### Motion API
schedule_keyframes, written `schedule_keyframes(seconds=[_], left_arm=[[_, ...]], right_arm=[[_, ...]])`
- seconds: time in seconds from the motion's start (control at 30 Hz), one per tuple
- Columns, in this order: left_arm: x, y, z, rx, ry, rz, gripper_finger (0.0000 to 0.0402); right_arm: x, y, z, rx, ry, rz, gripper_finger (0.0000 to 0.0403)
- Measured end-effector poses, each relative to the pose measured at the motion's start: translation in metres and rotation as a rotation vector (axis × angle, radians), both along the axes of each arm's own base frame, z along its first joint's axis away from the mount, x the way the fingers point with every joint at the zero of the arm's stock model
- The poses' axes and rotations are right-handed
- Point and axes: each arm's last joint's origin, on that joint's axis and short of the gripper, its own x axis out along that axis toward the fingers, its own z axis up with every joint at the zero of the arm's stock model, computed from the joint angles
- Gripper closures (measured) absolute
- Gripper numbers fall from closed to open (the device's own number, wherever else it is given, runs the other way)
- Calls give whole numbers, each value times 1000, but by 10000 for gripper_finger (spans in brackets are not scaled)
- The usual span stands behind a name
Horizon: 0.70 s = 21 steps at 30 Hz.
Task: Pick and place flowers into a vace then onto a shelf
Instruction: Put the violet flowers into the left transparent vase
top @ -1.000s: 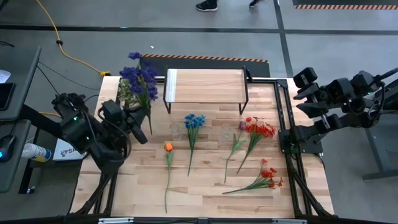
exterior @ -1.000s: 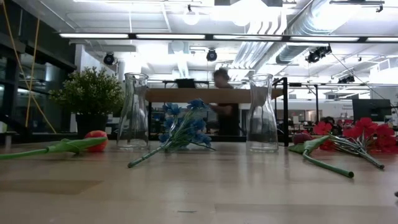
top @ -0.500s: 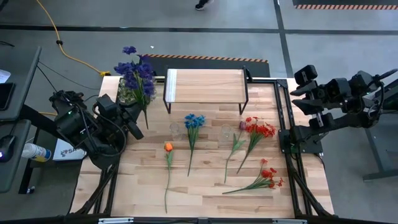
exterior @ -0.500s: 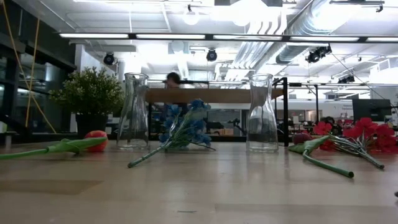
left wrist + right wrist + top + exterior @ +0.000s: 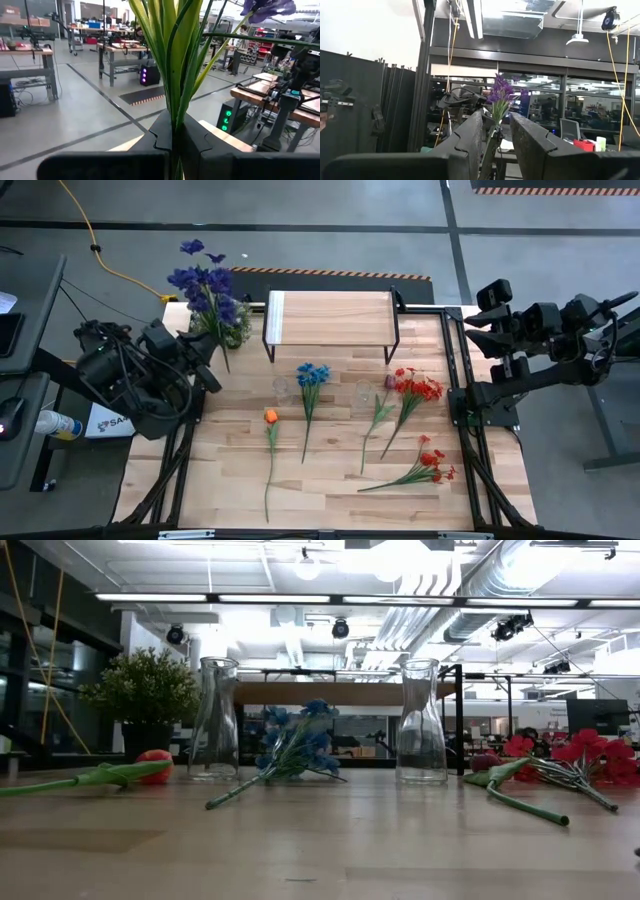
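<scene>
- Step in hand, as I read it: pick is done for the purple flowers [image 5: 205,285], and I'm in the carry toward a vase.
- Left gripper [image 5: 205,352] sits at the table's left rear corner, fingers [image 5: 200,145] pressed together on the green stems [image 5: 172,65]; the wrist view shows the stems rising straight up out of the closed jaws.
- From above, the purple blooms hang over the table's rear-left edge, just beside the potted plant [image 5: 235,332] and left of the shelf [image 5: 330,315].
- Right gripper [image 5: 480,320] waits raised off the table's right side. Its wrist view shows a narrow gap between its fingers [image 5: 470,137], with the purple bunch showing far beyond the gap; it holds nothing.
- Two glass vases stand empty in front of the shelf: left vase [image 5: 215,720] and right vase [image 5: 421,722].
- Lying on the table: blue flower [image 5: 311,380], orange flower [image 5: 270,418], red flowers [image 5: 415,390], a second red spray [image 5: 430,465].
- Next move, my judgement: swing the bunch toward the left vase, get the stem ends plumb above its narrow neck, then lower before letting go.
- Risk: the neck is tight and the bunch broad, so a tilted approach could tip the vase.
</scene>
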Motion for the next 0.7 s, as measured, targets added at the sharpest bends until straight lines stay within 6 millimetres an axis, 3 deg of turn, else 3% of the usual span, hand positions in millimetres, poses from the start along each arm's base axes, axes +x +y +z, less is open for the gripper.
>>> schedule_keyframes(seconds=[0.7], left_arm=[[-10, 9, -1, 29, 22, 4, 357]], right_arm=[[1, -3, 0, 42, 6, -97, 308]])
